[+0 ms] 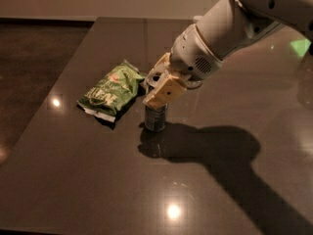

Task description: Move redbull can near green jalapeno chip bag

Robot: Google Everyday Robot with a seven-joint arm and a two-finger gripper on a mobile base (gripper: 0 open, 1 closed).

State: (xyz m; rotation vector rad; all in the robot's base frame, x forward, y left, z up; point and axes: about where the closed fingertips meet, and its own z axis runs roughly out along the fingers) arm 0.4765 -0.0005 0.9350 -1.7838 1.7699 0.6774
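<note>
The green jalapeno chip bag (111,89) lies flat on the dark table (98,180), left of centre. The redbull can (155,118) stands upright just right of the bag's near right corner, a small gap between them. Its base is at or just above the table top. My gripper (161,91) comes down from the upper right, and its tan fingers (165,89) are shut on the can's upper part, hiding only part of the top. The white arm (220,38) stretches away to the upper right.
The arm casts a broad shadow (215,151) on the table to the right of the can. The table's left edge (44,111) runs diagonally beside a dark floor. The water bottle is hidden behind the arm.
</note>
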